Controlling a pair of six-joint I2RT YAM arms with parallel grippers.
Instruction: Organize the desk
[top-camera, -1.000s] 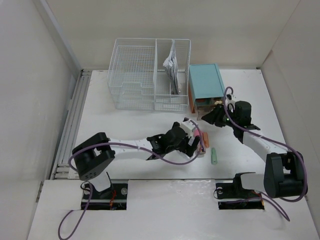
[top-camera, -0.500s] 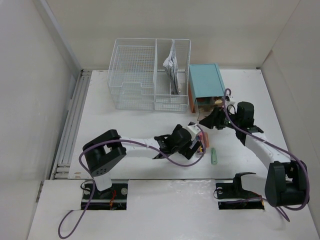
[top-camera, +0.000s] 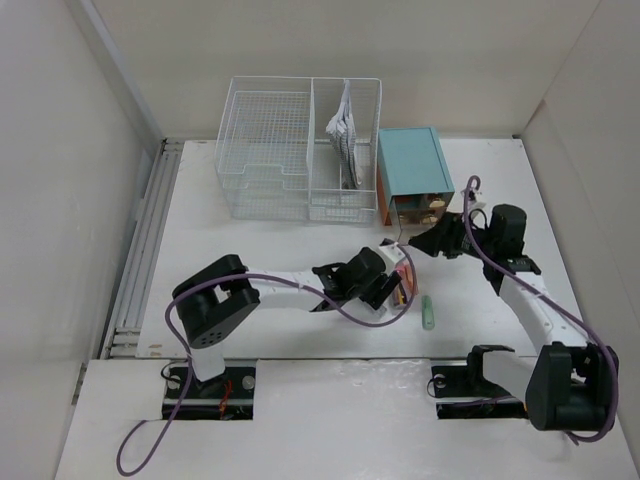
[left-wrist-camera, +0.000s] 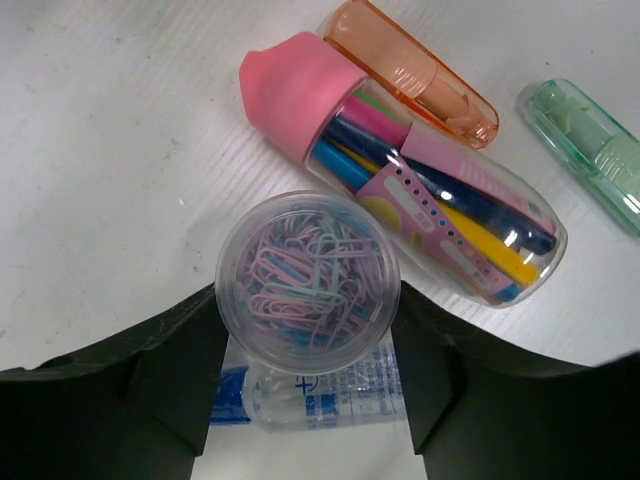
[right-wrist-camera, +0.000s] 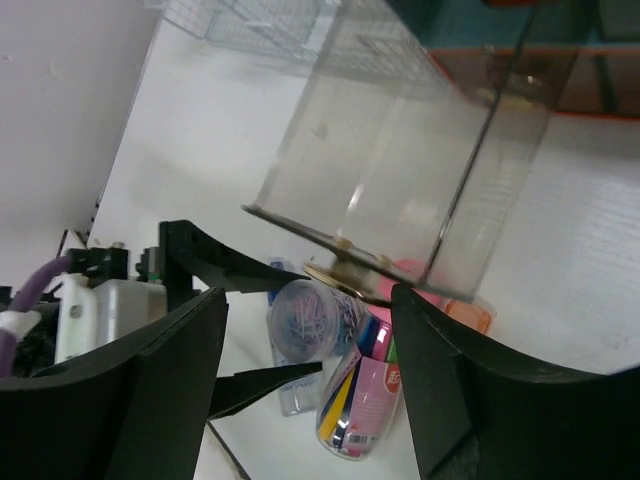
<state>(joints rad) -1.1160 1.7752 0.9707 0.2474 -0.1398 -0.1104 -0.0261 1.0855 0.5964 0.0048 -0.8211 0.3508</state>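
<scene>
My left gripper is clamped on the clear tub of paper clips, just beside a pen case lying on the desk. My right gripper is open and empty near the clear plastic drawer of the teal drawer box. The desk lies flat under both arms, and its rail runs near-to-far along the left edge.

In the top view, the wire basket stands at upper centre of the desk, and the drawer box is against its right side. Below them, at mid-frame, the left gripper clasps a jar of paper clips. A small bottle lies under the jar. The pen case lies just upper right of it, with a highlighter along the case's upper side. A second highlighter lies apart at the right edge. The right gripper is open and empty, just below the drawer box.
</scene>
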